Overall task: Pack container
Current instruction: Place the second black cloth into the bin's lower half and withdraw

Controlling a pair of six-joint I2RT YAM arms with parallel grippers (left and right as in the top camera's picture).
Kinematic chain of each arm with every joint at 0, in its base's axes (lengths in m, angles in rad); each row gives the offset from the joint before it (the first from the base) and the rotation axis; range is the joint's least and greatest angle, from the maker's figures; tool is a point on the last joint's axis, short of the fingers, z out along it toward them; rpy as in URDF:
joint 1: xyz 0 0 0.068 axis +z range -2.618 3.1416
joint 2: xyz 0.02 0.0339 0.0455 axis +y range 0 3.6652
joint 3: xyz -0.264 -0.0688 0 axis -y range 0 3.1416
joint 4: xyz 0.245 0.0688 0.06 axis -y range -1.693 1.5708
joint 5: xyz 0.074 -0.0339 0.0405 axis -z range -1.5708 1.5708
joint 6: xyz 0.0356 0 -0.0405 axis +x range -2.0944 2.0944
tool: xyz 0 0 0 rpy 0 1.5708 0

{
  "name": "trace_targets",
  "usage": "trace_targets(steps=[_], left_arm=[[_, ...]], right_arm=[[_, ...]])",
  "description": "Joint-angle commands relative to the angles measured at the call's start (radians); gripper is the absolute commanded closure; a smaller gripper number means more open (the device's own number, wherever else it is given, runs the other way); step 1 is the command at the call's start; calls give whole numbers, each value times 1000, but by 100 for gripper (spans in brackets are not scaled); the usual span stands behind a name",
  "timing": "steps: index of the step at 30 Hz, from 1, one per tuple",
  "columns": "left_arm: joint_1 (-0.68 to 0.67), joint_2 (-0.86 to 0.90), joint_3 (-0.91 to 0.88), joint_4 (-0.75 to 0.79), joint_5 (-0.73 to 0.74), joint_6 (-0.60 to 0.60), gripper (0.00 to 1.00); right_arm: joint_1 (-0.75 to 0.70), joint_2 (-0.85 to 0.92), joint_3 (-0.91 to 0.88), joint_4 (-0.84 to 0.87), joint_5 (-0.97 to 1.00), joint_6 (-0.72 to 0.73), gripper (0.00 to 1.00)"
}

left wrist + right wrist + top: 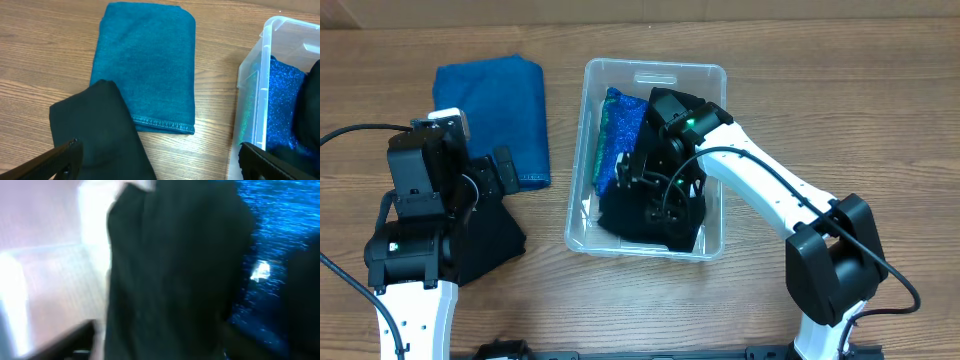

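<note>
While the right arm reaches into the container (pixel 712 75) from 4 o'clock, the right gripper (pixel 635 180) sits low over a black cloth (pixel 660 222) that fills the bin's 6 o'clock half. Right wrist view is blurred and mostly black fabric, but the fingers are apart, not pinching the cloth. Container stands upright near table centre, top open, long axis running 12 to 6. A glitter cloth (pixel 618 125), bright blue, lies inside toward 11 o'clock against the left wall, touching the black cloth. Left gripper (pixel 160 162) is spread wide and holds nothing, with one fingertip at each bottom corner of the left wrist view. It hovers outside the container, at its 9 o'clock. A folded blue towel (pixel 492 115) lies flat on the table (pixel 820 110) at 10 o'clock of the container, near but not touching. A second black cloth (pixel 492 240) lies at 8 o'clock, under the left arm, one corner overlapping the towel's near hem.
</note>
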Motion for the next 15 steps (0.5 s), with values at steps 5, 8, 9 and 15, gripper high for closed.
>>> trace_targets(steps=[5, 8, 9, 15], left_arm=[[-6, 4, 23, -7, -10, 2, 0], [1, 4, 23, -62, -79, -1, 0], [19, 4, 23, -92, -132, -32, 0], [393, 33, 22, -201, 90, -97, 0]], right_arm=[[-48, -243, 215, 151, 517, 506, 0], [-174, -365, 224, 156, 519, 779, 0], [-221, -384, 224, 128, 513, 838, 0], [-510, -395, 211, -15, 261, 856, 0]])
